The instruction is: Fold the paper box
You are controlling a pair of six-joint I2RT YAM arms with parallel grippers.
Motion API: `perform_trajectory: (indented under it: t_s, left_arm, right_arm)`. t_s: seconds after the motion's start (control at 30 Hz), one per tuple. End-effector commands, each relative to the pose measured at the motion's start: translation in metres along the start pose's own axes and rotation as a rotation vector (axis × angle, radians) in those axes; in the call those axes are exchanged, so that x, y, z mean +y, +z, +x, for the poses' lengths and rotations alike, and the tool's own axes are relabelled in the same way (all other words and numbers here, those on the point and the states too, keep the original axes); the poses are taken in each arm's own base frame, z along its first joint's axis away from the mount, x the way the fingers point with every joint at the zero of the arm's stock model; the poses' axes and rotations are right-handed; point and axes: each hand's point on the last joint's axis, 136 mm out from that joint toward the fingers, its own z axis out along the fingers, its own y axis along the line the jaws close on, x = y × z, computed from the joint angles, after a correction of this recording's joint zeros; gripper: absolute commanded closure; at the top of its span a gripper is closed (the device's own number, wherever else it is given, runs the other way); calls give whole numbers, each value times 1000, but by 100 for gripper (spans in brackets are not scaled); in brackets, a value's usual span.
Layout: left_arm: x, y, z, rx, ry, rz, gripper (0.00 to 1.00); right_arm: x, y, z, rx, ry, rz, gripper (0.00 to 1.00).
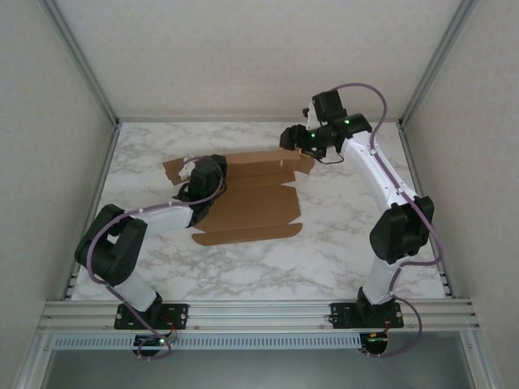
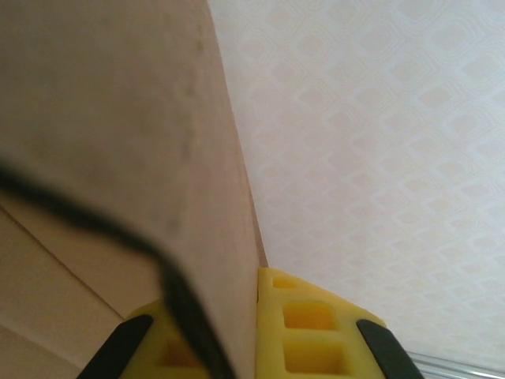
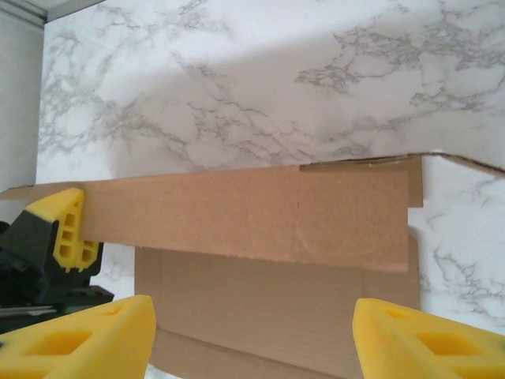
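Plain brown die-cut cardboard paper box (image 1: 251, 207) lies partly folded, centre-far on the white marble table (image 1: 349, 243). Left gripper (image 1: 190, 172) clamps its far-left flap (image 1: 172, 168), likely steadying the fold; right gripper (image 1: 292, 139) hovers open by the far-right corner.

Ovhd; wrist views nr paper box (image 3: 245, 213)
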Motion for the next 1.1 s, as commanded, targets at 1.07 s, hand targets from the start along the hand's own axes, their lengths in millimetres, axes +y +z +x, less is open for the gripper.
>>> perform_trajectory:
  t_s: [1.07]
  left_arm:
    - [34, 10, 6, 59, 68, -115, 100]
  right_arm:
    - [30, 91, 22, 209, 294, -418, 57]
